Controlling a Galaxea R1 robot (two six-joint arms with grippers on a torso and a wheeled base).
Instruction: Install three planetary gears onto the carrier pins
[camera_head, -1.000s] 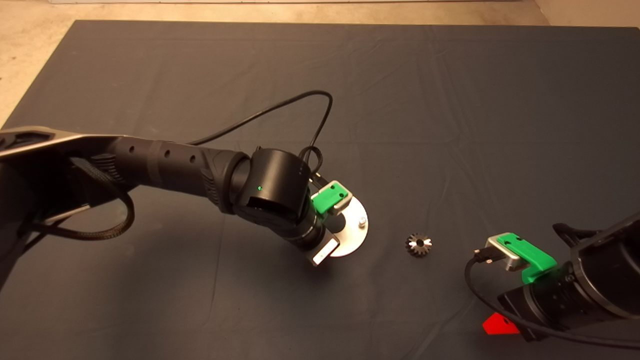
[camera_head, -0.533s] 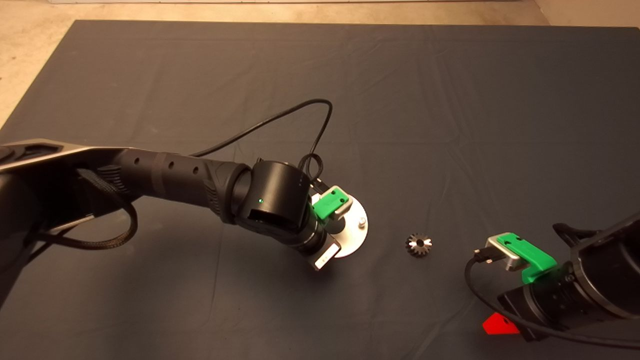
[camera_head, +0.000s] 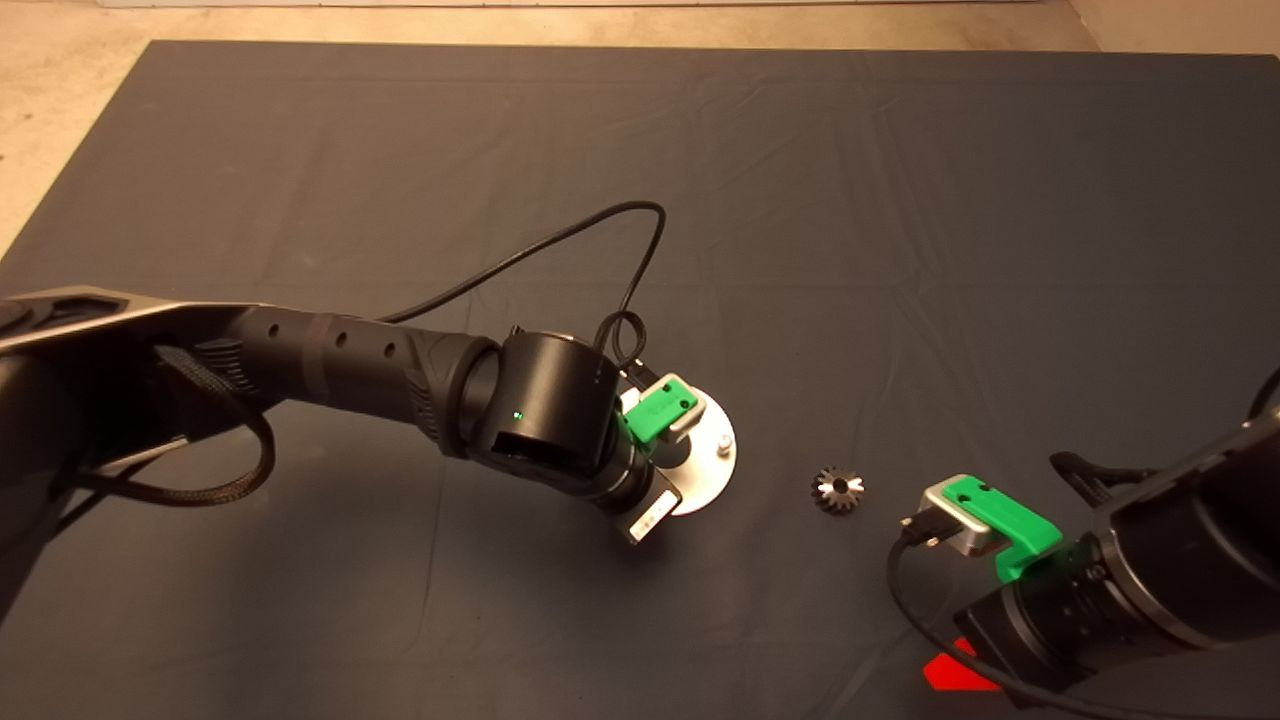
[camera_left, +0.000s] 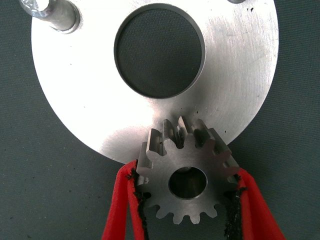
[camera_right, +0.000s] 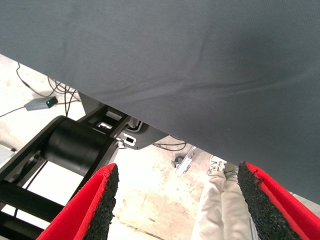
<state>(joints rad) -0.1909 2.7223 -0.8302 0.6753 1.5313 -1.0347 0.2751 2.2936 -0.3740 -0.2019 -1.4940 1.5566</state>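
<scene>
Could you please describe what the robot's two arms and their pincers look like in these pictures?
Both arms are black and tubular, with ribbed joints and a row of small holes on the left one, whose wrist shows a tiny green light. A thin black cable loops above it. Each wrist carries a green and silver block. The left pincer and the right pincer have red fingers lined with rough black pads.

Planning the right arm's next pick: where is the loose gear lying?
In the head view the loose gear lies on the mat, between the round plate and the right end effector.
</scene>
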